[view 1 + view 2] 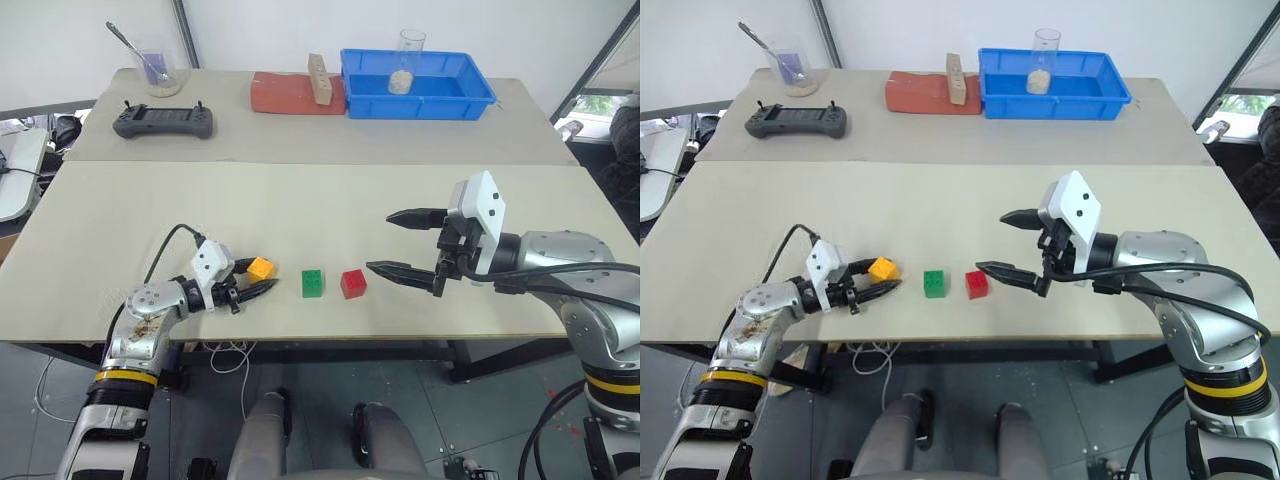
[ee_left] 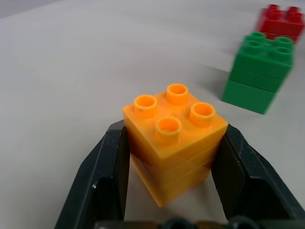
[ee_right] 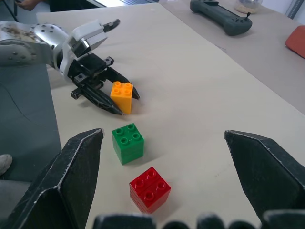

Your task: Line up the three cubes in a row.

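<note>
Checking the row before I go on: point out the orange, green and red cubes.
orange cube [image 2: 174, 131], left wrist view, studded top face
green cube [image 1: 313, 283], left eye view, front face
red cube [image 1: 353, 284], left eye view, front face

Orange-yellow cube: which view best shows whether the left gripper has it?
Left wrist view: the orange-yellow cube sits clamped between both fingers of the left gripper. The eye views show it small at the fingertips; the right wrist view shows it from the side.
</note>
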Robot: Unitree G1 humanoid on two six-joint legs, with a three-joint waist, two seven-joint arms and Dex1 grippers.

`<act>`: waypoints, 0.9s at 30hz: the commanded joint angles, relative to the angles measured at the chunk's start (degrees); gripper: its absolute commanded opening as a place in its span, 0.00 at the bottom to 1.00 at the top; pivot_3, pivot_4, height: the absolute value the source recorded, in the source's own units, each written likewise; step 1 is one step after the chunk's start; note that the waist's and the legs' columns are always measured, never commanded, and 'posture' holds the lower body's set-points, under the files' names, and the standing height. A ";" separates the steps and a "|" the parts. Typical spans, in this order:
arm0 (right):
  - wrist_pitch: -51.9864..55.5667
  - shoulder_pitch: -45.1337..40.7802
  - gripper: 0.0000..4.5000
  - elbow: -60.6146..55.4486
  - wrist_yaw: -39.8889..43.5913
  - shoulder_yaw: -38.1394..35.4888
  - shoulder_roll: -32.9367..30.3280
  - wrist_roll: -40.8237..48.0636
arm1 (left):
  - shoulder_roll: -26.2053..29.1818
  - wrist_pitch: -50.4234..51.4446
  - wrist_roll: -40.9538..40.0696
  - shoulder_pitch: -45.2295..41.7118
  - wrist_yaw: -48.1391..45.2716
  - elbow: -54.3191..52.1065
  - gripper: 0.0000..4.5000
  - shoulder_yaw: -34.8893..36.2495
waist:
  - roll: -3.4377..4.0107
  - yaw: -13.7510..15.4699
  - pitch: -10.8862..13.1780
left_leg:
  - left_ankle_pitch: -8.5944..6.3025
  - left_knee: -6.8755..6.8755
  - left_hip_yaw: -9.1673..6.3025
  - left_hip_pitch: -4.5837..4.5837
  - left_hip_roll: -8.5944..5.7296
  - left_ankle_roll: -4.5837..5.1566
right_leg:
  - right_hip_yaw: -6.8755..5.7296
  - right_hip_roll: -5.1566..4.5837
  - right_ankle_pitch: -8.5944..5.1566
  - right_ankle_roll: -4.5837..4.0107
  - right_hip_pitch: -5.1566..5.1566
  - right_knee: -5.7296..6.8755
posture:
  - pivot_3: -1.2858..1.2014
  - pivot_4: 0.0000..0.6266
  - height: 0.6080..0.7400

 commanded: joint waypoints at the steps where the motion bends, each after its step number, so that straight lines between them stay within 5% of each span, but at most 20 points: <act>1: -1.09 -0.07 1.00 -0.92 0.02 -0.93 0.01 -0.06 | -1.41 2.72 0.37 5.05 6.21 -7.23 0.43 1.53 | 0.00 -0.09 -0.01 | 0.00 -0.01 0.01 0.00 0.02 0.00 | 0.01 0.00 0.00 0.00 0.00 0.00 | 0.52 0.24 1.00; 27: -1.94 -1.35 1.00 0.71 1.38 0.74 1.45 -1.16 | -9.06 4.81 5.67 15.58 23.81 -18.53 0.43 -1.73 | 0.02 0.30 -0.47 | -0.23 0.01 0.07 0.02 -0.03 -0.36 | 0.01 0.02 0.00 -0.09 -0.01 -0.02 | 0.52 0.24 1.00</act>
